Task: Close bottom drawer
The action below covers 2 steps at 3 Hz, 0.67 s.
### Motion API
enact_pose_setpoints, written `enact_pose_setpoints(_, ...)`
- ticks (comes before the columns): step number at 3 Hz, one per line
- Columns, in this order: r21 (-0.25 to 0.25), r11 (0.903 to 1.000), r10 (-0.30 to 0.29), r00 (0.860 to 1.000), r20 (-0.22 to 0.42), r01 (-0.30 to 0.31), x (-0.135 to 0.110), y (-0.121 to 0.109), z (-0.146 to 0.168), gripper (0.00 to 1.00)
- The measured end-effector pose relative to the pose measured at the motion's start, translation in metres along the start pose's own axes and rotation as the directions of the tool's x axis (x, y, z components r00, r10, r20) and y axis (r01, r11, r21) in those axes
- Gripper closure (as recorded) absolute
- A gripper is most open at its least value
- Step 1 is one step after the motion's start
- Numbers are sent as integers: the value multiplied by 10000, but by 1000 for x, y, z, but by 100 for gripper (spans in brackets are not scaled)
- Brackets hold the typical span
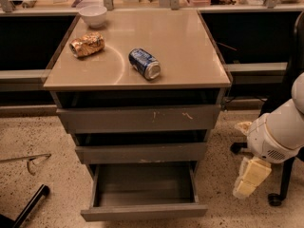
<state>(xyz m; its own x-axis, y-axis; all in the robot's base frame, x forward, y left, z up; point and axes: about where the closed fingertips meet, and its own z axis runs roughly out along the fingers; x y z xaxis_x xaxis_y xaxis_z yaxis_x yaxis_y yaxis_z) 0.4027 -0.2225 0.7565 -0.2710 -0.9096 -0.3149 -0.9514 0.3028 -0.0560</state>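
The bottom drawer [143, 211] is the lowest of three grey drawers in the cabinet. It is pulled out toward me, and its grey inside [142, 184] is empty. Its plain front sits at the bottom edge of the view. Above it are the middle drawer front [141, 152] and the taller top front with white scratches [137, 118]. My gripper [248, 178] is cream-coloured and hangs low at the right, below the white arm joint [278, 132]. It is to the right of the open drawer and apart from it, holding nothing that I can see.
On the cabinet top [190, 56] lie a blue can [145, 63], a crumpled gold can [87, 44] and a white bowl [92, 14]. A chair base with a caster [275, 198] stands behind my arm. A black bar [29, 207] and a thin wire frame [29, 160] lie on the floor at the left.
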Motion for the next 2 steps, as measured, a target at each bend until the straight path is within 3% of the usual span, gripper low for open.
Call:
enact_pose_setpoints(1,-1,10000,-1,10000,0,1,0,0,0,0)
enact_pose_setpoints(2,-758,9959,-499,9987,-97,490,4,14,50,0)
